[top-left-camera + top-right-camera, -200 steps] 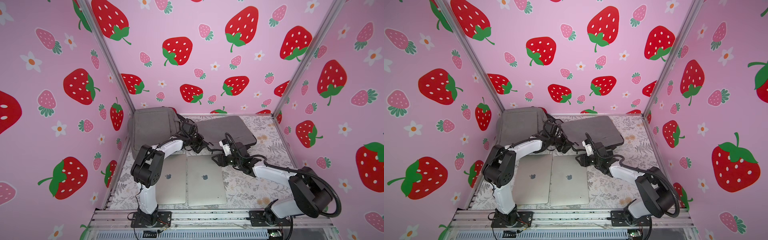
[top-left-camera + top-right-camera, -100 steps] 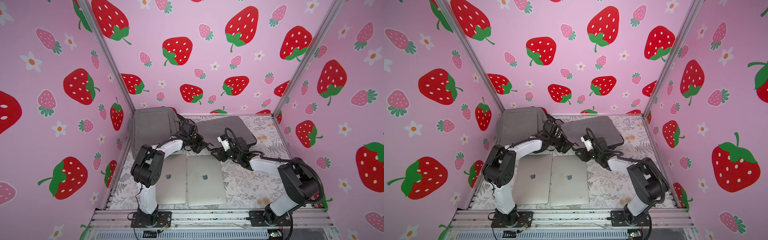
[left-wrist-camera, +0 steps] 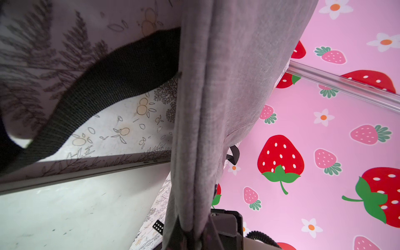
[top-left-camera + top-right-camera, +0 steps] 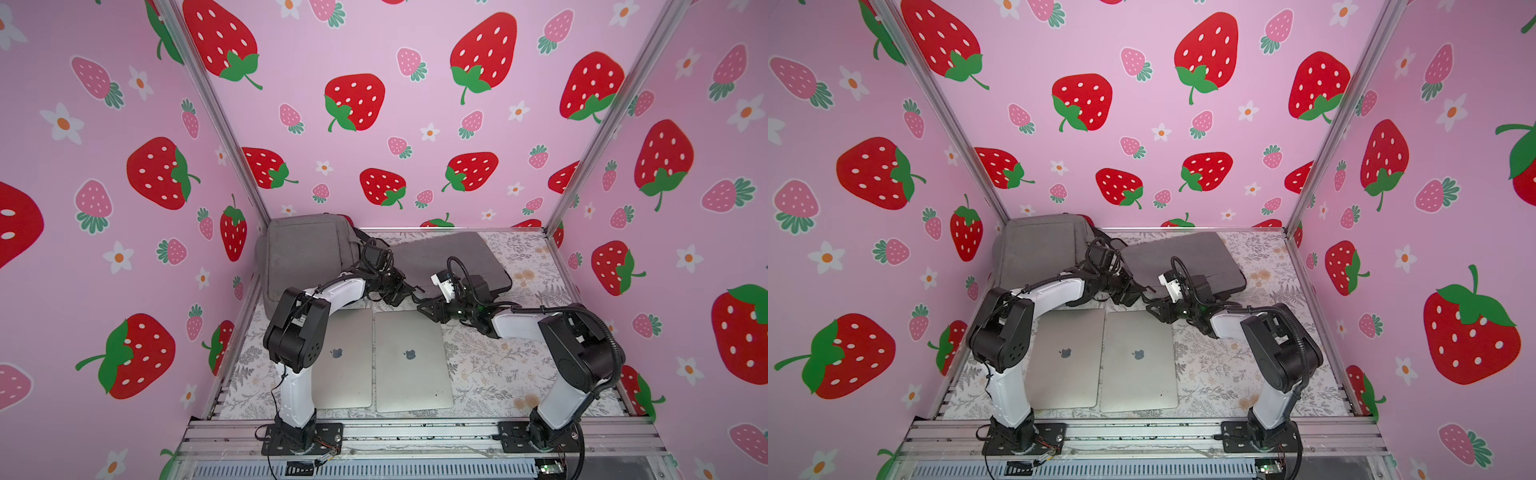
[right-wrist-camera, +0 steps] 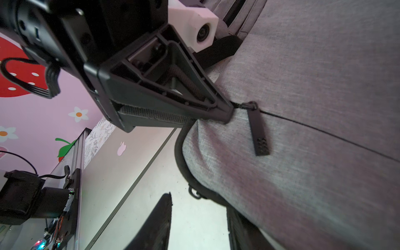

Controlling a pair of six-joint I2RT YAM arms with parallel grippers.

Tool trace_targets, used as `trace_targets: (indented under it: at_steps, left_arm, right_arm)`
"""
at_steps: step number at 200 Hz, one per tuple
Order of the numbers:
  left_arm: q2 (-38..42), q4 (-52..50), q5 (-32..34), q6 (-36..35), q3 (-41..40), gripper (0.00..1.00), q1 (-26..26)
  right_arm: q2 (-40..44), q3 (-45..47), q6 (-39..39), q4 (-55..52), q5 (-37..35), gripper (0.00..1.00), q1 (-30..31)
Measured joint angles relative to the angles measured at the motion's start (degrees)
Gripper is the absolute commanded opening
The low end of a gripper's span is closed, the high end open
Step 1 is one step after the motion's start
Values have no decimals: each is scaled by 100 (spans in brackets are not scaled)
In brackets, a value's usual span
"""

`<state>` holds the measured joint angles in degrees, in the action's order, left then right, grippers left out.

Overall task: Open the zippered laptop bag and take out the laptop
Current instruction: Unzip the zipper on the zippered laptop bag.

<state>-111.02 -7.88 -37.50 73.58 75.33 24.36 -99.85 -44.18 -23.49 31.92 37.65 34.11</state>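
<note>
The grey zippered laptop bag [image 4: 455, 259] lies flat at the back of the table. My left gripper [image 4: 410, 291] is shut on its near left corner, and the left wrist view shows grey fabric [image 3: 216, 86] pinched between the jaws [image 3: 194, 236]. My right gripper [image 4: 423, 306] is right beside that corner and stands open [image 5: 199, 229], with bare silver surface between its fingers [image 5: 155, 227]. A black zipper pull [image 5: 258, 132] hangs by the left gripper's tip, and the zip line running on from it looks closed. The laptop is hidden.
Two closed silver Apple computers [image 4: 349, 357] [image 4: 411, 357] lie side by side at the table's front, partly under both grippers. A grey backpack [image 4: 307, 253] leans in the back left corner, its black strap [image 3: 97, 86] trailing. Pink walls close three sides.
My right gripper has swung left and back, up to the bag's corner beside the left gripper, and its jaws have narrowed a little. The left arm has held still.
</note>
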Motion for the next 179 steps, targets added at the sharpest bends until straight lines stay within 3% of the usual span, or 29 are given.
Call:
trace_targets:
  at_steps: [179]
  left_arm:
    - [-2, -11, 13, -28, 4, 0, 2]
  right_arm:
    - [-315, 81, -629, 680, 227, 25, 2]
